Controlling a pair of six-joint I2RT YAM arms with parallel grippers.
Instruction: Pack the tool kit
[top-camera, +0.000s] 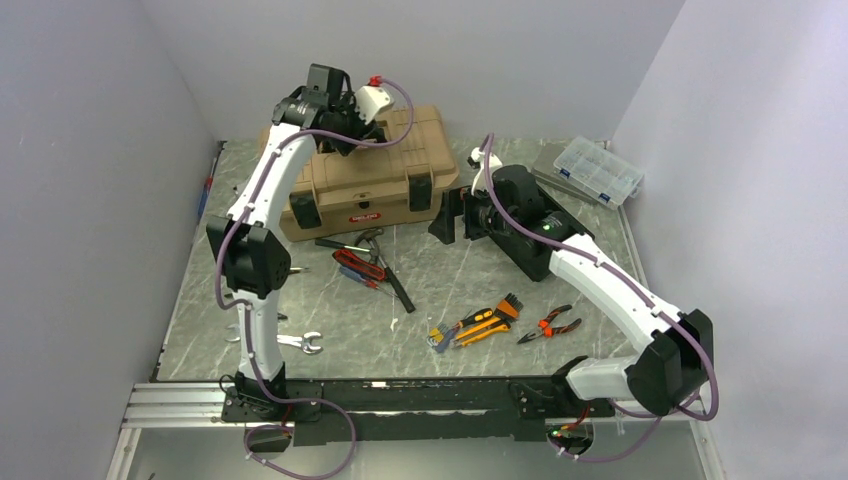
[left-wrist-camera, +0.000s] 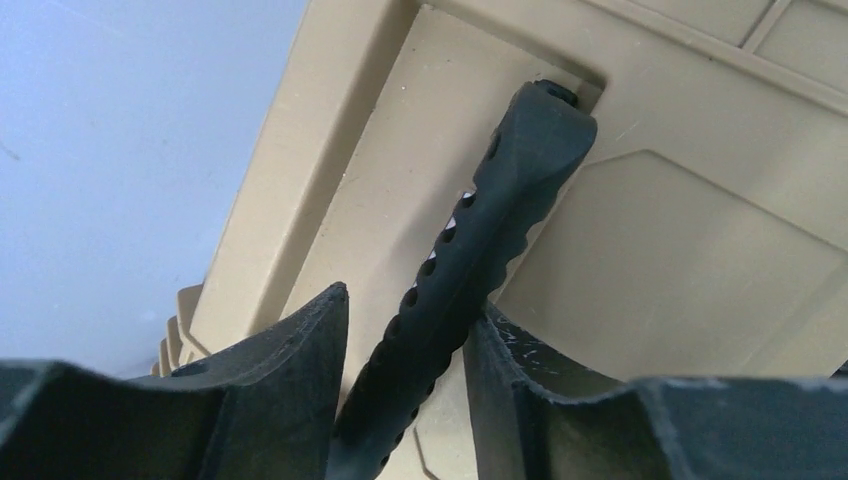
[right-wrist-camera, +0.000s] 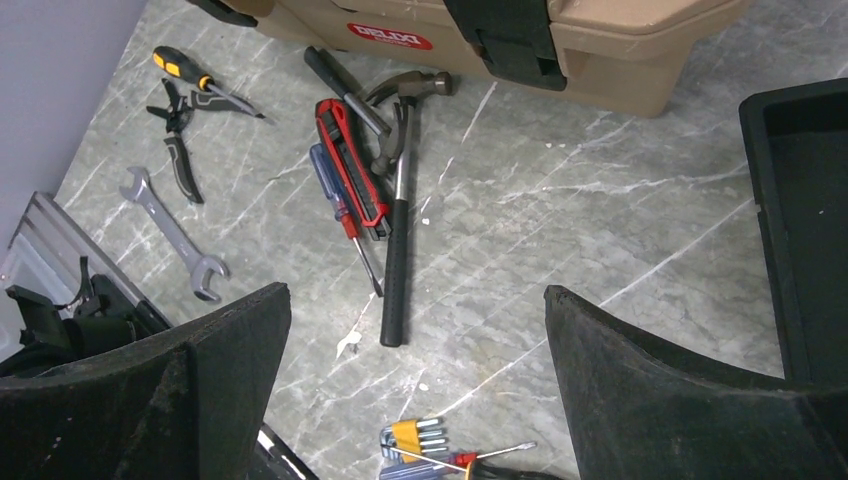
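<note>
From above, you see a grey, marble-patterned desk (top-camera: 480, 290) between pale walls. The tool kit is a tan, hard-plastic toolbox (top-camera: 360, 180), blocky with ribbed corners. It sits at the far left of the desk with its lid shut. Its long axis runs left to right, with the right end turned slightly farther away. Its latched front faces the near edge. Your left gripper (top-camera: 372, 125) hangs over the lid. Your right gripper (top-camera: 450, 215) hovers high, just right of the toolbox. A clear organiser case (top-camera: 598, 170) lies at the far right. Loose tools lie scattered across the near half of the desk.

From the left wrist, you see the smooth tan lid (left-wrist-camera: 700, 230) filling the view. A black lid handle (left-wrist-camera: 480, 230), ridged and pierced with small holes, runs from its pivot in a recess down between the matte black fingers (left-wrist-camera: 280, 380). The jaws stand partly open around it. The right finger touches the handle, but you cannot tell whether they pinch it.

From the right wrist, you see the jaws spread wide, holding nothing. Beyond them are a red label (right-wrist-camera: 390, 36) and a black latch (right-wrist-camera: 505, 40) on the toolbox front. A steel hammer (right-wrist-camera: 398, 240) with a black grip points its head toward the toolbox. Beside it lie a red utility knife (right-wrist-camera: 350, 170) and a flat silver wrench (right-wrist-camera: 175, 235). A black insert tray (right-wrist-camera: 800, 220) sits at the right.
</note>
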